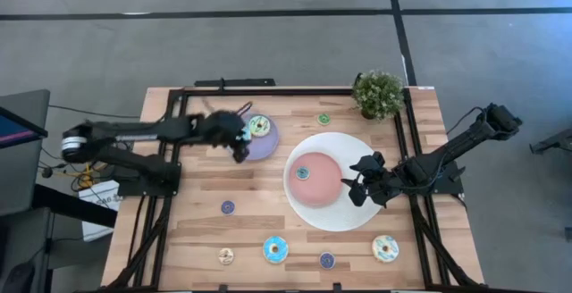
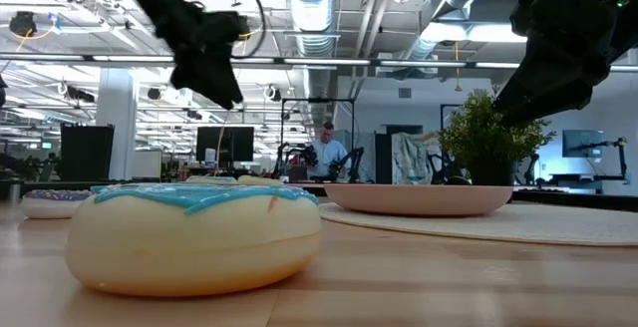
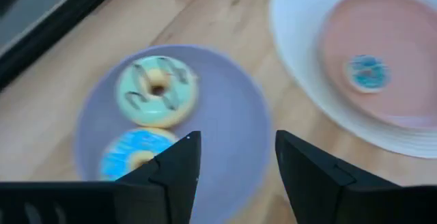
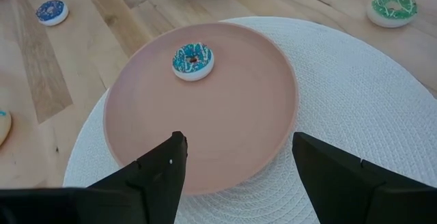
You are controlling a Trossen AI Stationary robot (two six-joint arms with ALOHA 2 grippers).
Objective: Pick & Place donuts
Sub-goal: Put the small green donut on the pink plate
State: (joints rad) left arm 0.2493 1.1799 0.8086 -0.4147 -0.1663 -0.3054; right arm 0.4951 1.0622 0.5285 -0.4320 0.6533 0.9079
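While the left gripper (image 1: 239, 141) hovers over the lilac plate (image 1: 268, 146) — fingers apart, empty.

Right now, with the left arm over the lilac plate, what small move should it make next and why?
Probably lift the left gripper away toward a loose donut. Its jaws look empty, and two donuts, green and blue, already lie on the lilac plate; others remain on the table.
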